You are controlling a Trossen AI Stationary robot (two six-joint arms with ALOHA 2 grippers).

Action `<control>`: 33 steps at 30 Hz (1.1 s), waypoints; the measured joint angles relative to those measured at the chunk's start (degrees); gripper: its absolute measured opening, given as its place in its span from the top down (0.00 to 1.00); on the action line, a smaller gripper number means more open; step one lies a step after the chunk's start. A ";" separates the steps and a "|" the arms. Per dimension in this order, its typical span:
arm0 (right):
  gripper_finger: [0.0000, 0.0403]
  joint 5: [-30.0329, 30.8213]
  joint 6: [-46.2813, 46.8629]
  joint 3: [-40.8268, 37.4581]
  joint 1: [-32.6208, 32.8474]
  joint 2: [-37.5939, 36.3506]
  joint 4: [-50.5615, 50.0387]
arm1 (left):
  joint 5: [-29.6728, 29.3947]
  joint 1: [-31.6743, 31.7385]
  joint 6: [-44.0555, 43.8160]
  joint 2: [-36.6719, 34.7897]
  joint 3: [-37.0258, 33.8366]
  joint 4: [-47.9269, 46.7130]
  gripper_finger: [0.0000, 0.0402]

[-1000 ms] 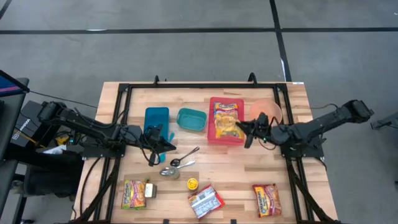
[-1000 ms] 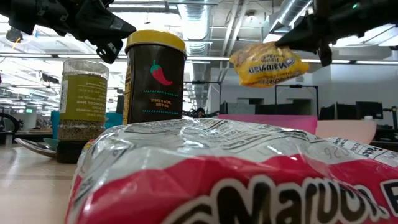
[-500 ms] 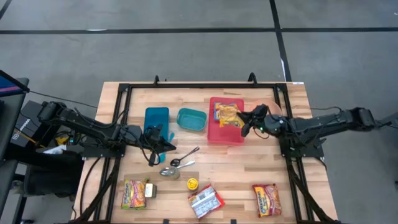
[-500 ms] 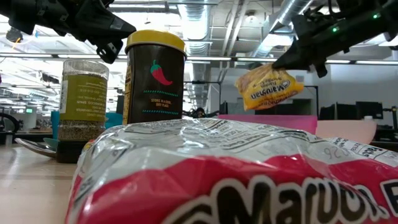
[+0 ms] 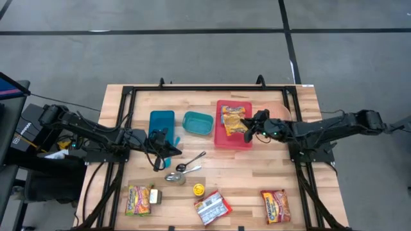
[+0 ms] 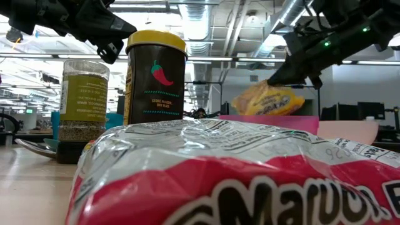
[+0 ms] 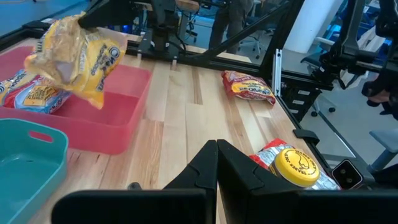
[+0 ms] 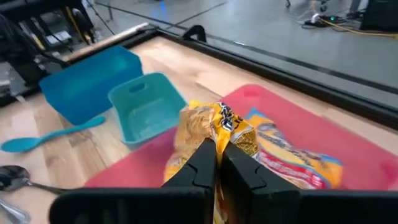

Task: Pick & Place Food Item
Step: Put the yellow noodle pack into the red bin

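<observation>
Teal bin (image 5: 198, 123), spoons (image 5: 191, 163), spice jars (image 6: 156, 78)

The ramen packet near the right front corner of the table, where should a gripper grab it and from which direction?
The ramen packet lies flat on the table, long axis running front to back, with nothing touching it. Probably best to come straight down and pinch across its narrower width near one crimped end, where the wrapper is thin enough to gather. The flat pose leaves no edge for a side approach.

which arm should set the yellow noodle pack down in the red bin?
Right. Its gripper is shut on the noodle pack directly over the red bin. The left gripper sits by the spoons.
</observation>
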 joint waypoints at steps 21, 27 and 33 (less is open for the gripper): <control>0.98 -2.09 3.62 0.00 -3.83 15.67 10.29 | 0.09 0.01 0.00 0.01 0.01 -0.07 1.00; 0.98 -2.10 3.65 0.00 -3.80 16.17 10.04 | 0.29 0.00 0.00 -0.01 0.02 -0.09 1.00; 0.96 -2.12 3.68 0.02 -3.65 15.13 9.52 | 0.25 0.02 0.00 0.01 0.02 -0.09 1.00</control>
